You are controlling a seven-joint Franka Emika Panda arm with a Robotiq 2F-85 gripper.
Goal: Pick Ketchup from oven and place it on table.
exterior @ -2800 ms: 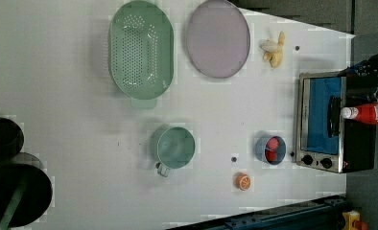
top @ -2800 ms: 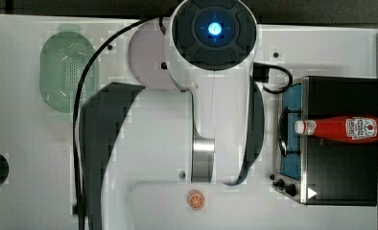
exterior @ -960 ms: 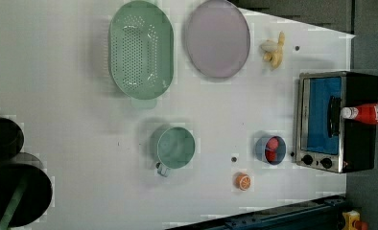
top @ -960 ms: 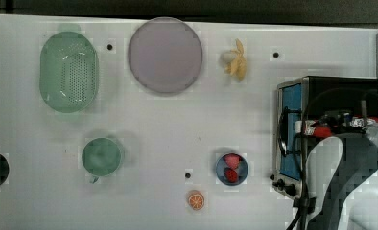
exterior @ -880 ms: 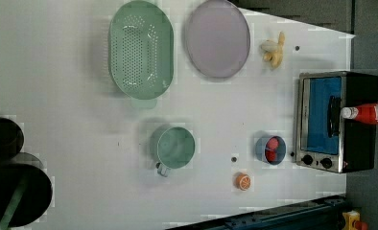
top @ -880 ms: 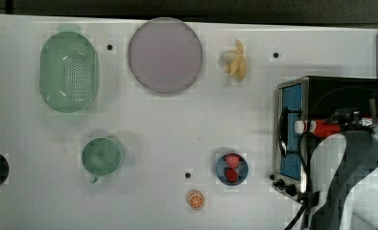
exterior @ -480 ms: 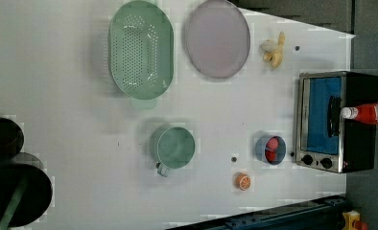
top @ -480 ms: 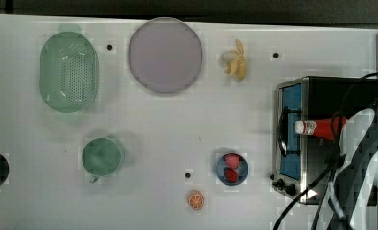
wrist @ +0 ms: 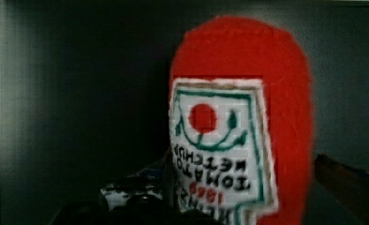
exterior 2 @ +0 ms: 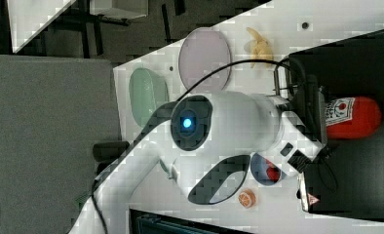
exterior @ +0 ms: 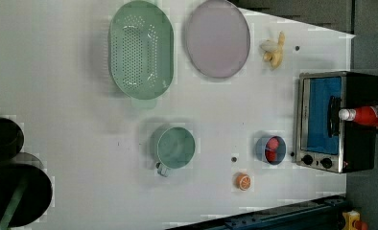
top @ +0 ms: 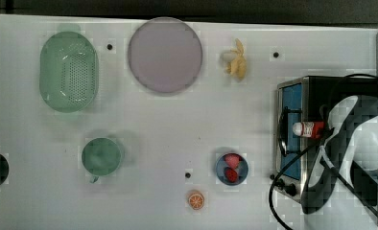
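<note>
- The white table [top: 187, 120] stands against dark surroundings, with grey panels in the right view.
- One ketchup [top: 309, 129] lies on top of the one oven [exterior: 355, 96].
- One plate [top: 164, 54], one colander [top: 68, 71], one mug [top: 100, 156], one bowl [top: 231, 168].
- Pincer [exterior 2: 321, 117] at the bottle; its grip cannot be told.

The ketchup [wrist: 241, 122] label reads "TOMATO KETCHUP" and "1869".
</note>
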